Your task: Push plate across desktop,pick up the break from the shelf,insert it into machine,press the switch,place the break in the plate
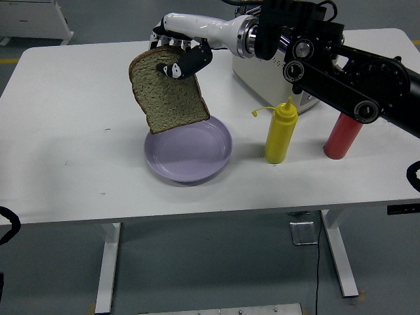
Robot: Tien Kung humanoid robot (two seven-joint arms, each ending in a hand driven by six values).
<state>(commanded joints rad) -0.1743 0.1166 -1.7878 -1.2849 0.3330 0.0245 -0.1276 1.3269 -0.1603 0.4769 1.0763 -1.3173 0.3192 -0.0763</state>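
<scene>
Bread slice (168,94), brown and with a darker crust, hangs in the air above the left part of the purple plate (189,152) and is tilted, its lower corner pointing down toward the plate. It does not touch the plate. The right hand (178,51) holds it by the top edge, with the fingers closed on the slice; one dark fingertip (172,69) presses on the face of the bread. The right arm (341,72) comes in from the right side and crosses in front of the toaster (252,69), so that only a small pale part of this machine is seen behind it.

The plate lies flat on the white table (79,131), a little left of the middle. Just beside it on the right stands a yellow squeeze bottle (281,132), upright, and further to the right a red squeeze bottle (342,135), whose top is hidden by the arm. The two bottles are apart from each other and from the plate.

The left hand cannot be seen.
</scene>
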